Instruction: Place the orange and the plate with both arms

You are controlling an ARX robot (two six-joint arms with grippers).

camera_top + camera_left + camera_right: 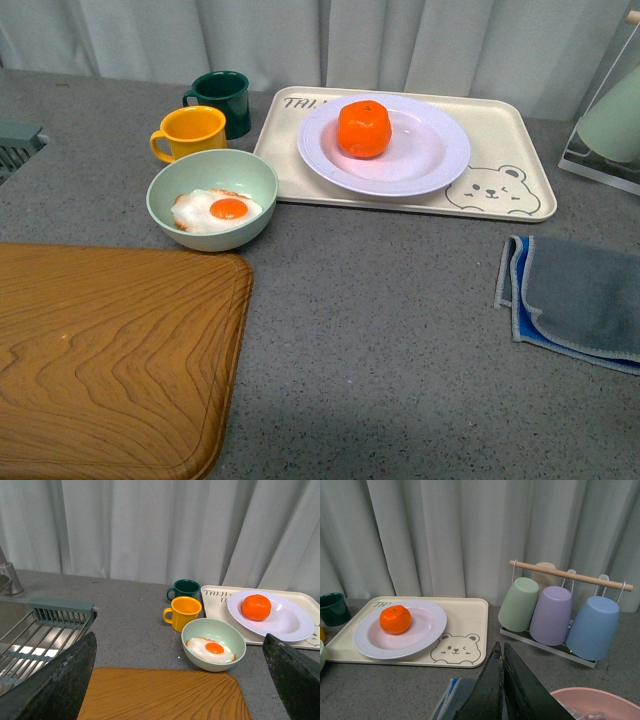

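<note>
**A:** Going from the near edge, what lies on the grey speckled surface point(400, 300)?

**B:** One wooden cutting board point(100, 350) closest in, and one folded grey cloth with a blue edge point(575, 300) off to the right. Behind the board stands one pale green bowl point(212, 197) holding a single fried egg point(218, 210).

**A:** And beyond that?

**B:** Two mugs, a yellow-orange mug point(188, 132) and a dark green mug point(223, 100) behind it. Beside them is one cream rectangular tray with a bear drawing point(500, 185). Its lettering starts "TH", the rest hidden. On the tray sits the large round white plate point(420, 160), and the bright orange fruit point(364, 128) rests on the plate, toward its left-rear part.

**A:** Anything further right?

**B:** A rack with a wooden rod point(570, 575) carrying four upturned cups: green, purple, blue, and a beige one behind.

**A:** The grippers?

**B:** The left gripper point(180, 680) has its fingers spread wide with nothing between them. The right gripper point(503, 680) has its fingers pressed together, holding nothing.
</note>
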